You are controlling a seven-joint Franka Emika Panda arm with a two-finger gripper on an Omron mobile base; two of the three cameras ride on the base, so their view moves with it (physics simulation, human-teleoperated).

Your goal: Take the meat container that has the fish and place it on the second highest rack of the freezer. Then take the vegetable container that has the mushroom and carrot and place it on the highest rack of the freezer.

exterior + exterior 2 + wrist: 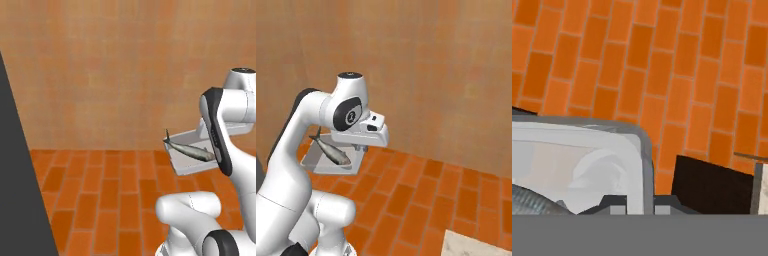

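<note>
The brick floor [110, 200] of orange tiles spreads below everything, and a tan wall [100, 70] rises behind it. In the left base view a dark grey slab [22, 190] stands tall along the left edge, leaning across the floor. In the right base view a pale stone-patterned corner [476, 245] shows low on the floor, well apart from the arm.

The arm holds the meat container [187, 162], a shallow light grey tray, up in the air above the floor, clear of any shelf or counter. The tray tilts, its near end lower in the left base view.

The fish [192, 151] lies inside the container along its length, silvery grey, with its dark forked tail sticking up over the tray's far rim.

The fingers [639, 204] are drawn in narrow and clamp the container's rim: in the hand view their dark tips sit either side of the tray's grey right wall, one inside the tray, one outside. The fish lies inside the tray, off to the left of the fingers, its grey body just showing at the lower left corner of that view.
</note>
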